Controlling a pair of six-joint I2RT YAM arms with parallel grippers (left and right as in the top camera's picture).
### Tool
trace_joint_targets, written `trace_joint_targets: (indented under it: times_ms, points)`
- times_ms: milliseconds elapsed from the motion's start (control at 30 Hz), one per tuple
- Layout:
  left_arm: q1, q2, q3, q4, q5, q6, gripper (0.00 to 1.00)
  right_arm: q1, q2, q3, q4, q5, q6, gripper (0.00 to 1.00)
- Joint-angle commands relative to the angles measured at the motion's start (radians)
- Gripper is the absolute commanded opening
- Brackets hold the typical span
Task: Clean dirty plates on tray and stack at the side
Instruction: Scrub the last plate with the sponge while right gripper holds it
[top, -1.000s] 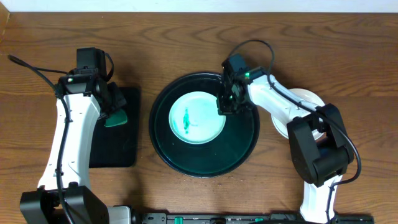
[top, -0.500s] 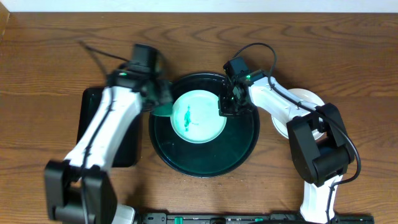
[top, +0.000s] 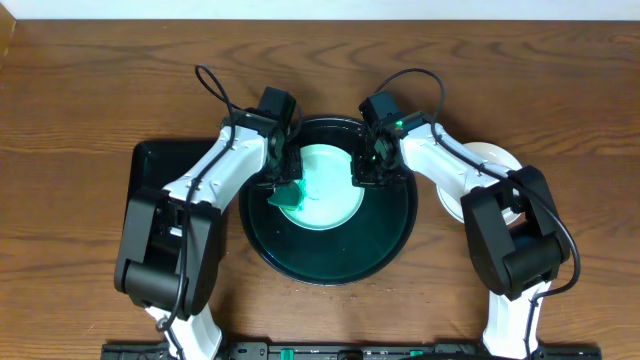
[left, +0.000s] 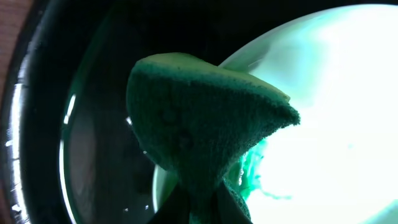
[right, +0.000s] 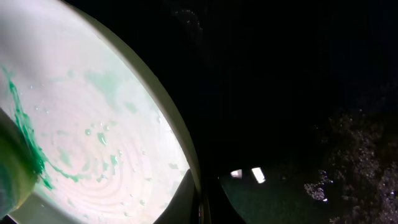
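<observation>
A pale mint plate with a teal smear lies in the round dark tray. My left gripper is shut on a green sponge and presses it on the plate's left part, by the smear. My right gripper is shut on the plate's right rim, one finger on each side of the rim. The plate's wet face with teal streaks fills the left part of the right wrist view. Clean white plates sit stacked right of the tray, mostly hidden under my right arm.
A black rectangular tray lies left of the round tray. My left arm crosses over its right side. Bare wooden table surrounds both trays.
My left arm has swung from the black rectangular tray rightward to the plate, carrying the sponge onto it. The right gripper has held still on the plate's rim.
</observation>
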Motion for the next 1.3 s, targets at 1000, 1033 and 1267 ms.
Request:
trace_joint_targets:
  times_ms: [1000, 1033, 1267]
  points:
    - [-0.056, 0.05, -0.006, 0.043, 0.283, 0.083, 0.07, 0.002, 0.002, -0.001, 0.008, 0.016, 0.018, 0.01]
    - [-0.054, 0.05, -0.006, 0.055, 0.283, 0.083, 0.07, 0.002, 0.002, -0.001, 0.009, 0.016, 0.018, 0.01]
    - [-0.043, 0.05, -0.006, 0.128, 0.038, 0.082, 0.07, 0.003, 0.002, -0.001, 0.009, 0.014, 0.018, 0.01]
